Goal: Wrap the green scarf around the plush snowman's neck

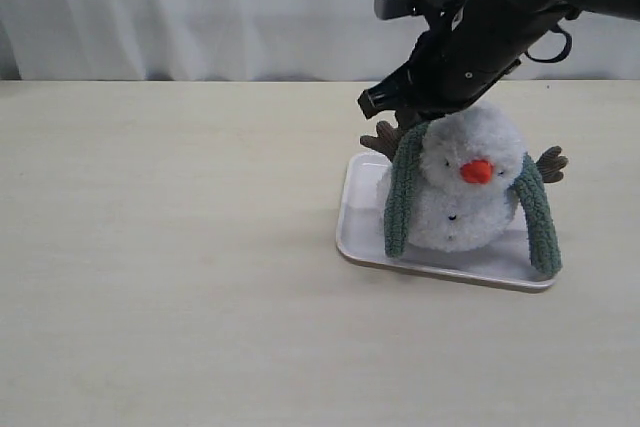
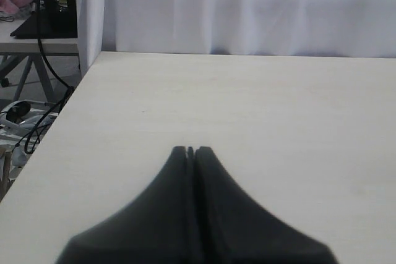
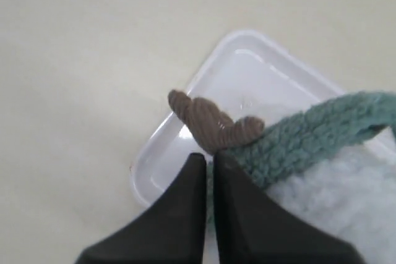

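Observation:
The plush snowman (image 1: 465, 209) sits upright on a white tray (image 1: 352, 232), its orange nose facing the camera. The green scarf (image 1: 402, 197) lies round the back of its neck, and both ends hang down the front, one on each side. My right gripper (image 1: 404, 119) is at the snowman's right shoulder, beside the brown twig arm (image 3: 207, 119). Its jaws are pressed together on the scarf's (image 3: 297, 140) edge, right at the tips (image 3: 208, 157), and white fur (image 3: 349, 196) shows beside them. My left gripper (image 2: 191, 149) is shut and holds nothing, over bare table.
The tray's rim (image 3: 151, 165) lies well below my right fingers. The pale table (image 1: 160, 247) stretches left of the tray. White curtains (image 1: 200, 7) hang behind it. The left wrist view shows the table's edge with cables and a stand (image 2: 52, 4) beyond it.

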Controlling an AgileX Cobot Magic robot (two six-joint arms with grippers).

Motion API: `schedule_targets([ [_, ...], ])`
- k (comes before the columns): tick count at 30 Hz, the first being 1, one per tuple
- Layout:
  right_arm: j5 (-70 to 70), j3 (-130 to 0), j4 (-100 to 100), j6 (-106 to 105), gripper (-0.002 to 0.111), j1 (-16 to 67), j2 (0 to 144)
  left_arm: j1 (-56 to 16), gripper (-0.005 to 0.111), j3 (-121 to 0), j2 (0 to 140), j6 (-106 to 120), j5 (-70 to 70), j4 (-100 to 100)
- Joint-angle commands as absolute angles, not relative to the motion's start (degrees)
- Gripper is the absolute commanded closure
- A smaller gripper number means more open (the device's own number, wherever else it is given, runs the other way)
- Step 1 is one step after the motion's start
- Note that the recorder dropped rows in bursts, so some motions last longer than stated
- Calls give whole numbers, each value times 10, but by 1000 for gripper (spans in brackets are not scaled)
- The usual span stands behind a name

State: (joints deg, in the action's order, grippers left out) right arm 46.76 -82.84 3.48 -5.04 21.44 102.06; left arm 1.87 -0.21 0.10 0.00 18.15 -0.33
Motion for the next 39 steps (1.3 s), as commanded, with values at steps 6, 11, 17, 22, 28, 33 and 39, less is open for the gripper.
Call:
schedule_targets([
  [6,442,-833,-165,116,104,215,1021,20,107,0,0,0,176,-5],
  [11,442,-833,-168,118,104,215,1043,20,107,0,0,0,176,-5],
  [17,444,-833,-151,118,104,215,1072,20,107,0,0,0,176,-5],
  [22,452,-833,-150,117,104,215,1089,20,107,0,0,0,176,-5],
  [28,457,-833,-141,112,104,215,1091,20,107,0,0,0,176,-5],
  [33,457,-833,-124,111,104,215,1074,20,107,0,0,0,176,-5],
  [39,464,-833,-109,111,104,215,1034,20,107,0,0,0,176,-5],
])
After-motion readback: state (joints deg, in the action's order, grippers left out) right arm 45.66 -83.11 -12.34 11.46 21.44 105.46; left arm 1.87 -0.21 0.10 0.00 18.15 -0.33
